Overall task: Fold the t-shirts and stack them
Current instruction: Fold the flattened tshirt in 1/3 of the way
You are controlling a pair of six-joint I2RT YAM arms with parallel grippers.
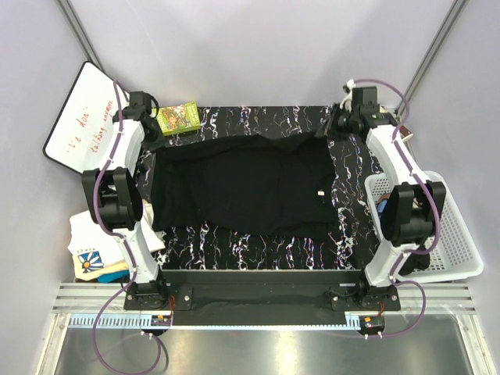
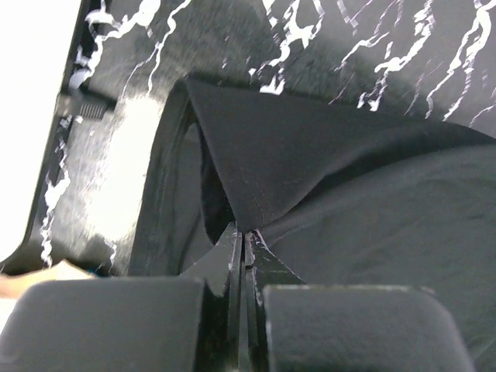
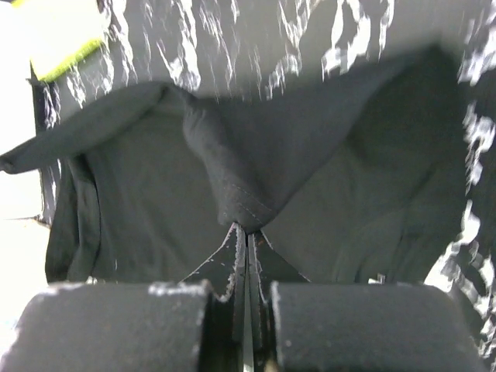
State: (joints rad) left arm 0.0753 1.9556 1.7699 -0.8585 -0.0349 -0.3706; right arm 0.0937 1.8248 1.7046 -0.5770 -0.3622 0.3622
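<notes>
Black t-shirt [image 3: 256,167] in right claw [image 3: 246,235]

Plain black tee [image 3: 310,194] between black fingers [image 3: 225,267]; beyond them a black mat [image 3: 256,46] veined white, and a green-yellow box [image 3: 58,35].

Pale lilac-grey walls [image 1: 258,47] enclose a table [image 1: 258,250] on three sides; its top is black with white marbling. A slanted metal pole [image 1: 78,31] stands at the far left, another [image 1: 439,39] at the far right. A whiteboard [image 1: 82,117] (red writing, illegible) leans at the left. A white slatted basket [image 1: 461,250] sits at the right. At the near edge lie a ridged aluminium rail [image 1: 266,301] and a reflective steel sheet [image 1: 258,351]. Light is soft and even.
</notes>
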